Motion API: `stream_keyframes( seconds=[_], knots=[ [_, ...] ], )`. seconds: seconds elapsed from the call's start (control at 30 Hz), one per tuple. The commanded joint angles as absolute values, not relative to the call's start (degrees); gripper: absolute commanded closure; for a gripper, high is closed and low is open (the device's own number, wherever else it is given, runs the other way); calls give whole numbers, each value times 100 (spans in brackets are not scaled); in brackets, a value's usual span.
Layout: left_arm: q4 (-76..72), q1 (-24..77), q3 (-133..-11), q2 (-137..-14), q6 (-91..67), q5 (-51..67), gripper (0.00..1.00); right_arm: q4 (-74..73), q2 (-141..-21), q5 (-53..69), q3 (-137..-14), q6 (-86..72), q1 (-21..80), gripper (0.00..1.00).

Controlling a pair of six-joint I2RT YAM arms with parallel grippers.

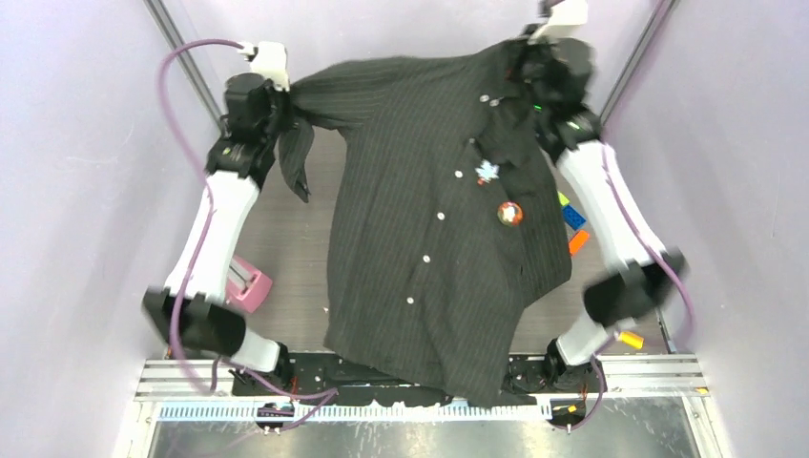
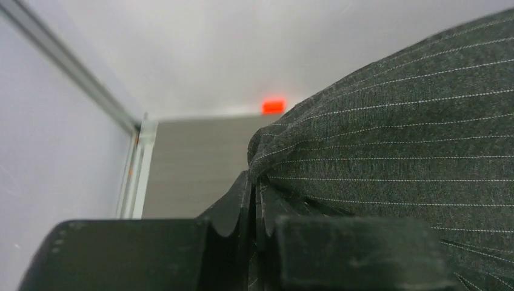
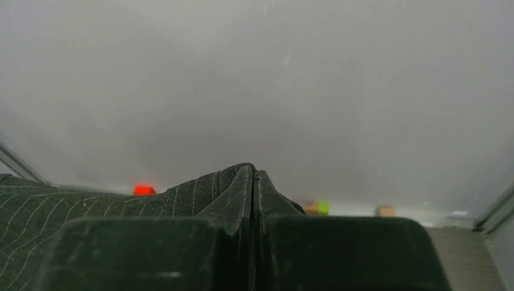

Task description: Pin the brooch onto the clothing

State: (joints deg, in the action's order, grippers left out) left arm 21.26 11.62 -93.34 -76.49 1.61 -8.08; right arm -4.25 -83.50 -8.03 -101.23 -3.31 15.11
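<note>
The clothing, a dark pinstriped button-up shirt, hangs spread between both arms with its front facing up and its hem draped over the arm bases. My left gripper is shut on the shirt's left sleeve, and the fabric is pinched between its fingers. My right gripper is shut on the right shoulder near the collar, with cloth clamped at its tips. A round orange brooch and a pale leaf-shaped brooch sit on the chest. A small silver pin sits by the collar.
A pink object lies on the table by the left arm. Green, blue and orange blocks lie beside the right arm, and a yellow one near its base. A red block sits at the far wall. Purple walls close in both sides.
</note>
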Motion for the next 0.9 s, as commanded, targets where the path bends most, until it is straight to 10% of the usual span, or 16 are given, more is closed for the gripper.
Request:
stream_keyframes(
  seconds=[0.0,0.07,0.13,0.5,0.87],
  knots=[
    [1673,545,-9508,-9036,113,-1330,81,-374,-10744,-192,-10843,-780,1285,89],
    [2042,528,-9917,-9607,101,-1200,42,-1021,-11593,258,-11638,-992,1276,28],
    [2391,527,-10253,-9976,-38,-936,24,-1495,-12007,587,-12052,-1136,1267,9],
    [2223,884,-8189,-8878,-1826,973,8,-3152,-10120,-765,-9799,-1689,1178,5],
    [1013,3330,-5477,-7561,-3348,1040,9,-3545,-8393,-1320,-6533,-2901,647,6]
  ],
)
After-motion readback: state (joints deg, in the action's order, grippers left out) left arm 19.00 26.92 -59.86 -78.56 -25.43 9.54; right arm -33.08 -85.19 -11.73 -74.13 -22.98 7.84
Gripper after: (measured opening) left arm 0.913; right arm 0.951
